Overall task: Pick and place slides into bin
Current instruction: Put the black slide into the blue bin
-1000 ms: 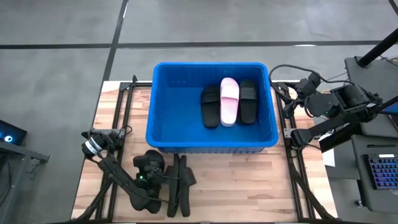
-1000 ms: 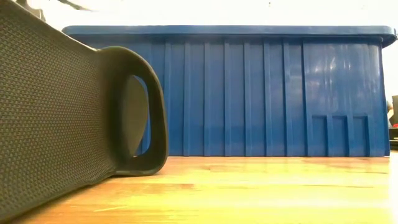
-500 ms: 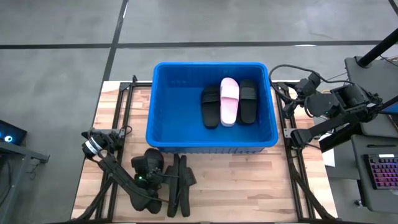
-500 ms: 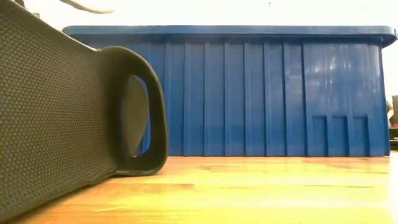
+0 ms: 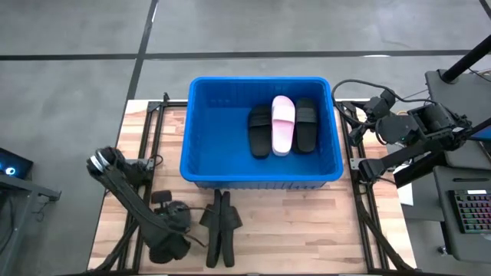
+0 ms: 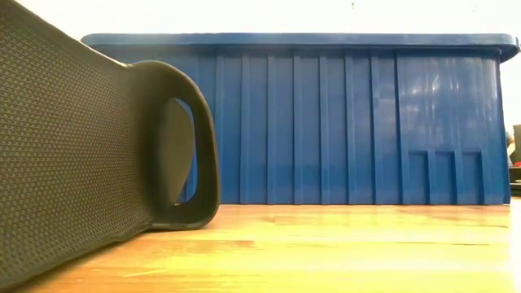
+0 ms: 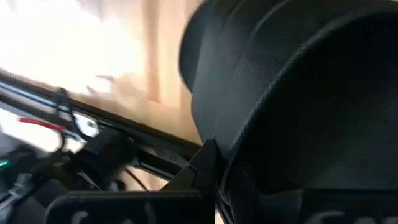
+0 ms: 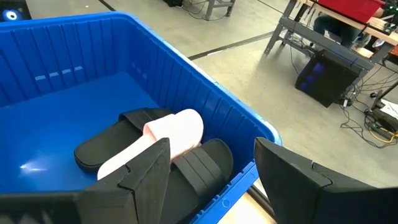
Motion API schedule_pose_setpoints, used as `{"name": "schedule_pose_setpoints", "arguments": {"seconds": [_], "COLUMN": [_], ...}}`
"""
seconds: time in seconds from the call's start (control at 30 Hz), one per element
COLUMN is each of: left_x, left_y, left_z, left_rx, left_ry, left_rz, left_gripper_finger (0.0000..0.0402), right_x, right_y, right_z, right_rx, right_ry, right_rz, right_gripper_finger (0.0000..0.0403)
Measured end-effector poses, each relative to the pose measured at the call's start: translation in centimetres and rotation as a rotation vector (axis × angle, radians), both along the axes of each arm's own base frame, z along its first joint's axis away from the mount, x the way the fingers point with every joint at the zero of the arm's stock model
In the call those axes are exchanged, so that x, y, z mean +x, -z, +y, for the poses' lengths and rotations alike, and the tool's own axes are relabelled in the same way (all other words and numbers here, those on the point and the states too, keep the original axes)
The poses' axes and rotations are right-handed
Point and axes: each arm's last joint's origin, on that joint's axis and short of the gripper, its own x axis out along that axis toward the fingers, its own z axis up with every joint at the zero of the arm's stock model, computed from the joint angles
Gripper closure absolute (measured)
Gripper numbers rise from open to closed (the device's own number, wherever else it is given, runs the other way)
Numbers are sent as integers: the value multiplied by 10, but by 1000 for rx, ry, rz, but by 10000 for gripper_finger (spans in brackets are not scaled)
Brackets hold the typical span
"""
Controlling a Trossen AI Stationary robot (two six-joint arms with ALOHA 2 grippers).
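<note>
Two black slides (image 5: 220, 230) stand on their side edges on the wooden table, in front of the blue bin (image 5: 261, 175). In the low view, one of them (image 6: 81, 146) shows its sole and strap close up. My left gripper (image 5: 192, 222) is beside them on their left, shut on a third black slide. Two more black slides (image 5: 259, 132) (image 5: 306, 124) and a pale pink one (image 5: 283, 123) lie in the bin. My right gripper (image 8: 211, 186) waits open at the bin's right rim. My left gripper comes at the third black slide from above, at the table's left. One finger (image 7: 204, 163) ends at the edge of the strap (image 7: 219, 132). The slide hides the rest of the contact.
The bin takes up the far half of the table, and its tall ribbed wall (image 6: 342, 122) rises just behind the slides. Bare wood (image 5: 307, 230) lies to the right of the slides. Metal frame rails (image 5: 153, 130) run along both sides of the table.
My left gripper has drawn back a little toward the table's near left, and the arm's elbow has swung out to the left. The two black slides on the table have kept their place.
</note>
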Motion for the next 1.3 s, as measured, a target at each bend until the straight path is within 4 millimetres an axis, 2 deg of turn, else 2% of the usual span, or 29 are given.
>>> {"name": "schedule_pose_setpoints", "arguments": {"seconds": [0.1, 0.37, 0.5, 0.57, 0.67, 0.77, 0.87, 1.03, 1.3], "left_x": [-11, -47, -61, -61, -54, -43, -26, 11, 69], "left_y": [-25, -104, -137, -150, -167, -181, -192, -202, -195], "left_z": [11, 50, 70, 77, 81, 82, 79, 83, 109], "left_rx": [-120, -431, -504, -513, -481, -408, -308, -163, 70], "left_ry": [-21, -264, -419, -460, -452, -371, -252, -163, -101], "left_rz": [-18, -165, -334, -513, -812, -1090, -1271, -1401, -1418], "left_gripper_finger": [400, 401, 401, 401, 401, 401, 401, 401, 402], "right_x": [0, 0, 0, 0, 0, 0, 0, 1, 2], "right_y": [0, 0, 0, 0, 0, 0, 0, 0, 1], "right_z": [0, 0, 0, 0, 0, 0, 0, 1, 2], "right_rx": [0, 1, 2, 1, 2, 2, 2, 10, 43], "right_ry": [0, -2, -2, -2, -2, -2, -2, -9, -34], "right_rz": [0, 0, 0, 1, 0, 1, 1, 0, 2], "right_gripper_finger": [179, 179, 179, 179, 179, 179, 179, 179, 179]}}
